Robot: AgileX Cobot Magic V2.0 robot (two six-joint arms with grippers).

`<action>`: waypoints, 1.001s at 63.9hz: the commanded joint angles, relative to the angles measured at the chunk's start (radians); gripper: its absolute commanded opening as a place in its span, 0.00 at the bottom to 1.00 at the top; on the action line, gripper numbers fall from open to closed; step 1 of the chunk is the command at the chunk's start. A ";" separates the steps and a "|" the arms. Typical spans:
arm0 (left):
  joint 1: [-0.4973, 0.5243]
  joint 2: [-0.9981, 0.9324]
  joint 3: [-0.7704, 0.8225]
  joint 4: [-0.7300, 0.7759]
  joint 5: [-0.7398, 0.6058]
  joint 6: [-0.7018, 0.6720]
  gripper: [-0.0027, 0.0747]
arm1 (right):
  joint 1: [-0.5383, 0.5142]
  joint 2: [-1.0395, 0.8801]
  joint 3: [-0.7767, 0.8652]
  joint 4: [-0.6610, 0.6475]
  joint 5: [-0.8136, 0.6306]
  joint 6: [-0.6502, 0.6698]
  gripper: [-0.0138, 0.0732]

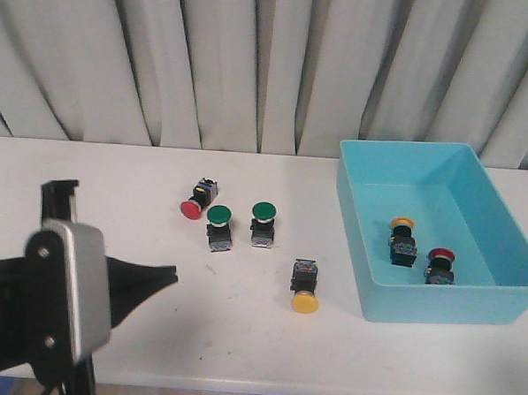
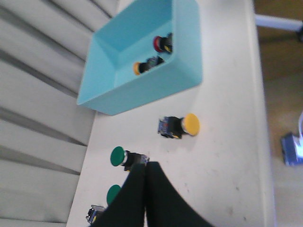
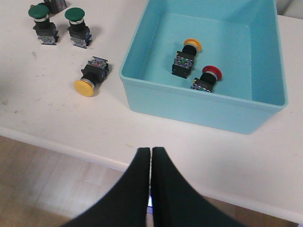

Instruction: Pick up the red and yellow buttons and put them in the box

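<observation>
The blue box [image 1: 439, 233] sits at the right of the front view, holding one yellow button [image 1: 402, 239] and one red button [image 1: 439, 265]. Left of it on the white table [image 1: 239, 329] lie a red button [image 1: 197, 199], two green buttons [image 1: 218, 227] and a yellow button [image 1: 304, 286]. The front view shows the red table button's cap; the right wrist view cuts it off. The left gripper [image 2: 145, 171] and the right gripper [image 3: 150, 156] are both pinched closed, holding nothing. I can read no writing.

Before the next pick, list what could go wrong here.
1. The red button lies right beside a green button, so the fingers might nudge or grab green by mistake.
2. The yellow button lies on its side near the box and may roll.
</observation>
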 commanded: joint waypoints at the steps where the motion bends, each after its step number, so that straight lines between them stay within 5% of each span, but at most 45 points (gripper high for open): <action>1: 0.026 -0.077 -0.005 -0.074 -0.136 -0.179 0.03 | -0.002 0.007 -0.023 -0.004 -0.059 -0.012 0.15; 10: 0.121 -0.229 0.103 0.183 -0.215 -0.703 0.03 | -0.002 0.007 -0.023 -0.004 -0.059 -0.012 0.15; 22: 0.261 -0.532 0.339 0.856 -0.215 -1.589 0.03 | -0.002 0.007 -0.023 -0.004 -0.059 -0.012 0.15; 27: 0.311 -0.671 0.420 1.003 -0.187 -1.789 0.03 | -0.002 0.007 -0.023 -0.004 -0.059 -0.012 0.15; 41: 0.432 -0.891 0.557 1.008 -0.106 -1.791 0.03 | -0.002 0.007 -0.023 -0.004 -0.059 -0.012 0.15; 64: 0.553 -0.992 0.675 0.826 -0.185 -1.681 0.03 | -0.002 0.007 -0.023 -0.004 -0.059 -0.012 0.15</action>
